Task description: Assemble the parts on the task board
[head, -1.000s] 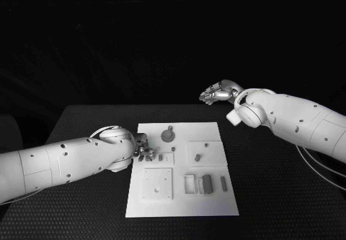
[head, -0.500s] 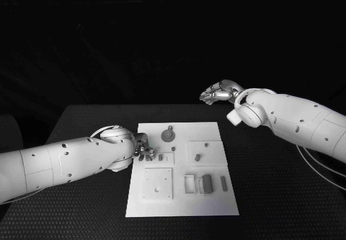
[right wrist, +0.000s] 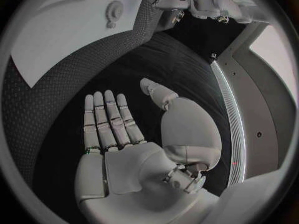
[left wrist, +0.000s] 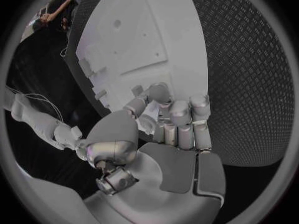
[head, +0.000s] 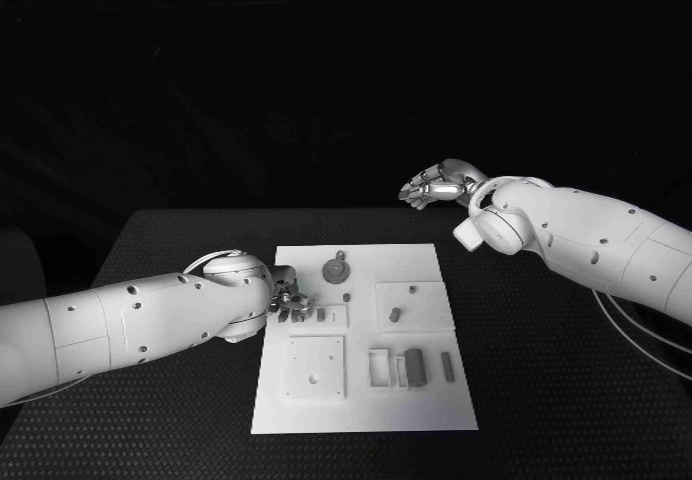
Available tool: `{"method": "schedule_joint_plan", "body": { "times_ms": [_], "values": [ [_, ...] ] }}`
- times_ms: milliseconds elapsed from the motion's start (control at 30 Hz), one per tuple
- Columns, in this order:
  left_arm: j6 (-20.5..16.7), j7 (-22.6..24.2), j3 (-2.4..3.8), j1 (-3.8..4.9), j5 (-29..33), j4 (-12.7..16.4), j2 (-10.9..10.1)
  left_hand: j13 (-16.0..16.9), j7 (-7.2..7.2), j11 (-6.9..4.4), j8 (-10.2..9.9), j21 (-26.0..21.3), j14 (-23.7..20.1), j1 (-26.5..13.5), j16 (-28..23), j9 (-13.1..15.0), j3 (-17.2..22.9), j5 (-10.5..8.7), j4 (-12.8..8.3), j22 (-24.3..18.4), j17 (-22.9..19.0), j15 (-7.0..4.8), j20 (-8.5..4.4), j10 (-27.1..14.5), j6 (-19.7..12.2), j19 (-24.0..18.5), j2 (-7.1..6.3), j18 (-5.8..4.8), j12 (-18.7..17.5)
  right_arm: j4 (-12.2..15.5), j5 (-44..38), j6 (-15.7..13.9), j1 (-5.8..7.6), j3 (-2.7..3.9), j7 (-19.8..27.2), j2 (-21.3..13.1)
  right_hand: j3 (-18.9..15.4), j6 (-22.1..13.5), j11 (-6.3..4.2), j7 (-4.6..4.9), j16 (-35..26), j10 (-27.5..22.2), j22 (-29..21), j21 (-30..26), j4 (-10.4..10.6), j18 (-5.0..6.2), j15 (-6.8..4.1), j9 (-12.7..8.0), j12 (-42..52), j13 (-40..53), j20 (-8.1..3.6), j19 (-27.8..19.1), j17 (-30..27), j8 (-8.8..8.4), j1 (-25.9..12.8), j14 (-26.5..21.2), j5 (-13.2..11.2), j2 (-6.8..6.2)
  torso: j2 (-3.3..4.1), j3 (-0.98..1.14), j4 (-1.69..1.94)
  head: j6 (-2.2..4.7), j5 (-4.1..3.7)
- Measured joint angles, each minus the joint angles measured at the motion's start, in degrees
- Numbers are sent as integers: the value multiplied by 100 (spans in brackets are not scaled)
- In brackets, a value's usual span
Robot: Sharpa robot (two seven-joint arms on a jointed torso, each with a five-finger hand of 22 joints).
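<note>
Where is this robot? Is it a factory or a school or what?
Probably a robot test lab. Two white arms work at a black table in a dark room, over a white task board holding small practice parts; the left hand is over the board.

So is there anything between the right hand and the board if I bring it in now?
Nothing visible. The right hand hangs open past the table's far edge, and only bare table lies between it and the board. The left hand is at the board's opposite edge, clear of that path.
</note>
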Motion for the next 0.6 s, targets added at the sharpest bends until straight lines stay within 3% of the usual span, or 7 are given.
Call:
{"method": "schedule_joint_plan", "body": {
  "times_ms": [100, 233, 600],
  "values": [
    [12, -8, -3, -3, 0, -4, 3, -43, -38, -12, 34, 0, 2, -94, 0, 19, 1, -163, 112, 0, -12, -2, 0, 13, 39, 0, -69, 7, 0, 0, 1, 1, 0, 0, 0, 1, -17, 0, 0, 0, 0, 0, 0, 0, 16, 0, 0, 0, 0, 0, 0, 0, 0, 0, 0, 0, 0, 0, 0, 0, 1, 1, -1],
    [23, -12, -6, -8, 0, -15, 3, -106, -111, -41, 63, 0, 21, -191, 0, 33, -45, -539, 235, 0, -23, -78, 0, 43, 112, 0, -263, 7, 34, 0, 2, 3, 0, 0, 0, -1, -16, 0, 0, 0, 0, 0, 5, 0, 16, -1, 0, 0, 0, 0, 0, 0, 0, 0, 0, 0, 0, 0, 0, -1, -2, 1, -3],
    [42, -12, -17, -24, 8, -45, 5, -164, -142, -53, 64, 0, 9, -399, -1, 32, -102, -669, 371, -1, -44, -92, 0, 26, 107, 0, -523, 7, 56, -1, 4, 7, -1, 0, 0, -9, -16, 0, 0, 0, 0, 0, 4, -23, 16, 0, 0, -5, 0, 0, 0, 0, 0, 19, 0, 0, 0, 0, 1, -3, -1, -6, -14]
  ]
}}
